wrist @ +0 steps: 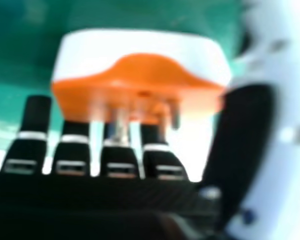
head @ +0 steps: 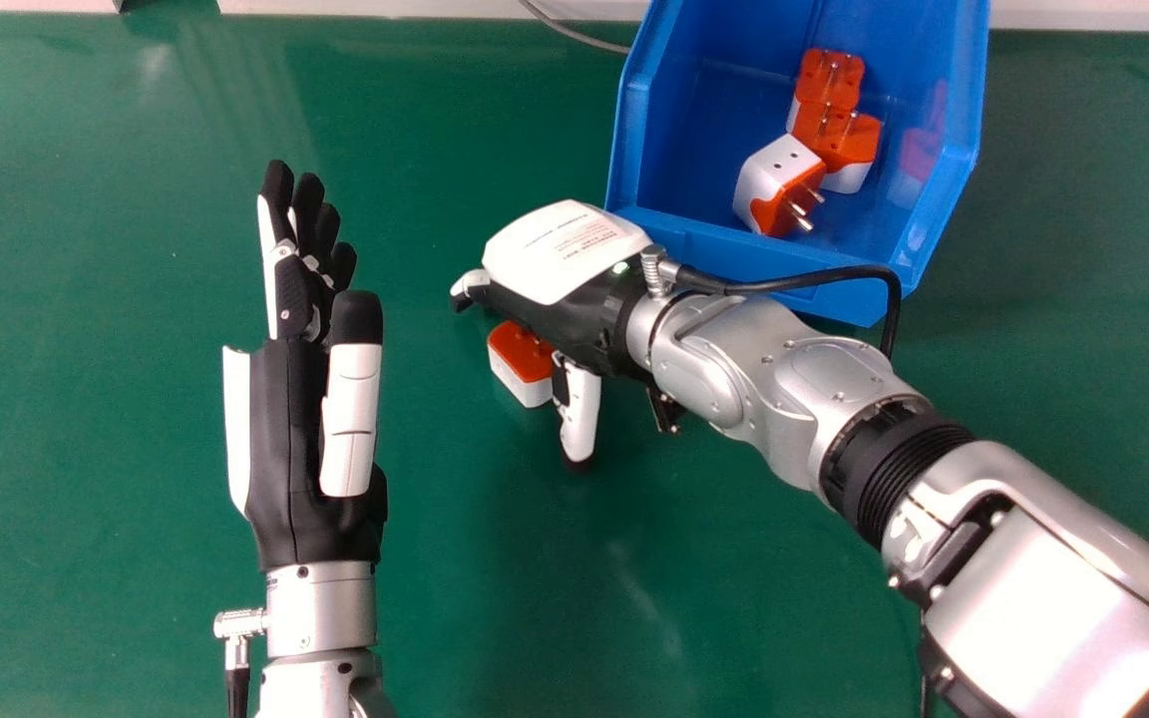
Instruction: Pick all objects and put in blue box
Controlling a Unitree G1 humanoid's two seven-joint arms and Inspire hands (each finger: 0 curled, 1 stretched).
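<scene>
The left robot hand [head: 285, 449] was positioned over the left part of the green worktop [head: 86, 399], fingers extended and holding nothing. It stood well apart from the remaining workpiece.

To its right, near the middle of the worktop, a white block-shaped plug adapter with an orange pin face [head: 520, 377] lay directly below the right robot hand [head: 565, 254]. The right robot hand was the nearer of the two and, by judgement, the correct one for the pick. Its fingers were loosely extended on the far side of the adapter and its thumb [head: 579, 414] was on the near side, at the right; no grip was formed. The long axis appeared to slant from the far left towards the near right, one end directed at the thumb. The metal pins [wrist: 121, 127] pointed towards the palm. Closure was judged to require thumb and fingers on the body, clear of the pins.

The right part of the adapter was hidden beneath the palm. Contact with the fingertips could not be confirmed.

Farther right, at the far edge of the worktop, the open blue plastic box [head: 759, 259] held three white-and-orange adapters [head: 784, 184].
</scene>
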